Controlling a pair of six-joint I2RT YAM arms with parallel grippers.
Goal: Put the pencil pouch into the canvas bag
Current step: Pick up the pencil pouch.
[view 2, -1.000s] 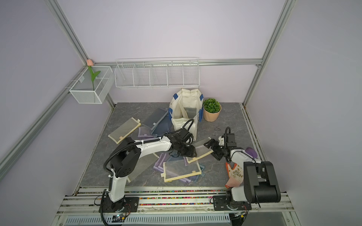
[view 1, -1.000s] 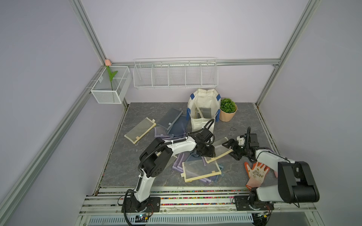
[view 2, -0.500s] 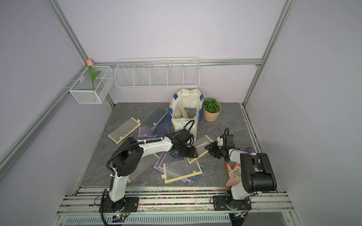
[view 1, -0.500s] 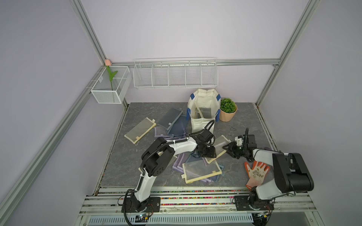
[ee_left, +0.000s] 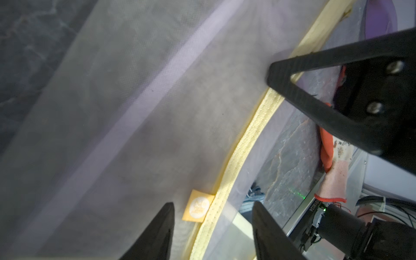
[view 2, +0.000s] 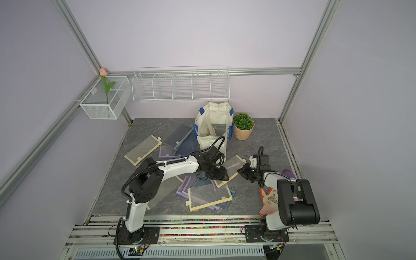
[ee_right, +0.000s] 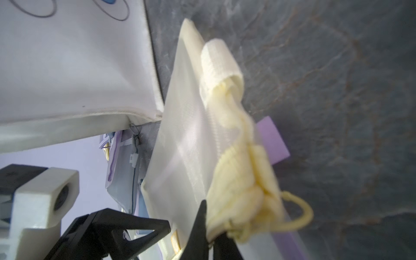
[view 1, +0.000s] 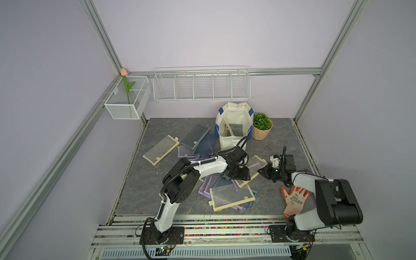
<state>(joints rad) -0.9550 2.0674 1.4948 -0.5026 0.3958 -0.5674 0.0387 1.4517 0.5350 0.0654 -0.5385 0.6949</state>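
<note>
The pencil pouch [view 1: 253, 166] [view 2: 233, 165], grey mesh with cream-yellow trim, lies in front of the canvas bag [view 1: 229, 140] [view 2: 209, 140]. My right gripper [view 1: 262, 170] [ee_right: 211, 236] is shut on the pouch's bunched cream edge [ee_right: 238, 180]. My left gripper [view 1: 238, 174] [ee_left: 212, 225] is open low over the pouch's other end, its jaws apart on either side of the yellow trim [ee_left: 247, 135]. The off-white bag stands upright and open at the back, a grey pouch showing inside it. The bag's wall [ee_right: 78, 67] fills part of the right wrist view.
A potted plant [view 1: 261, 126] stands right of the bag. An orange glove [view 1: 293, 198] lies by the right arm. Several other mesh pouches [view 1: 231, 197] [view 1: 161, 149] are scattered over the grey mat. A wire rack [view 1: 201, 86] hangs on the back wall and a mesh bin [view 1: 127, 99] on the left wall.
My right gripper closed on the pouch's edge. The left arm stayed over the pouch.
</note>
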